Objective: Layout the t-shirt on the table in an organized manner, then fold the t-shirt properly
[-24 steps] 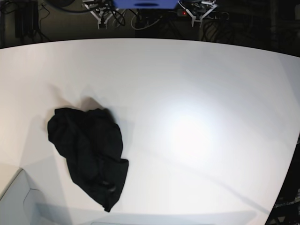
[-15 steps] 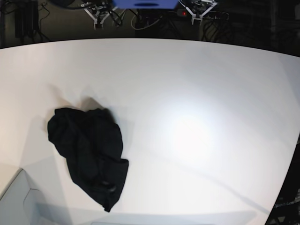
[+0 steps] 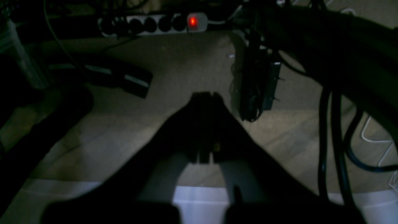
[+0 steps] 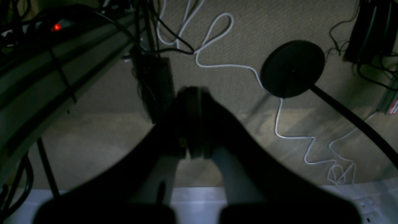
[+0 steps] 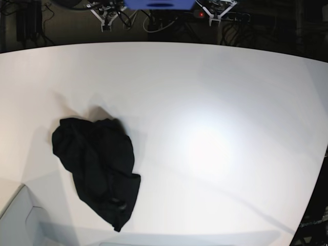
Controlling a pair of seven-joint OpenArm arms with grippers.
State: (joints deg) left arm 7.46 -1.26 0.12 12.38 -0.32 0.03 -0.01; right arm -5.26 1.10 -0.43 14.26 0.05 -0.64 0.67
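In my left wrist view, my left gripper (image 3: 205, 96) hangs past the desk's far edge over the floor, its jaws pressed together with nothing between them. A power strip (image 3: 155, 23) with a lit red switch lies on the carpet beyond.

In my right wrist view, my right gripper (image 4: 192, 93) is likewise closed and empty, over carpet crossed by a white cable (image 4: 279, 124) and a round black stand base (image 4: 292, 68).

In the base view, the t-shirt (image 5: 97, 169) lies crumpled in a dark heap near the desk's (image 5: 215, 102) left edge, towards the near left corner, with no print showing. Both grippers sit well apart from it, beyond the far edge. I judge nothing is done yet: spreading it flat and folding it both remain.
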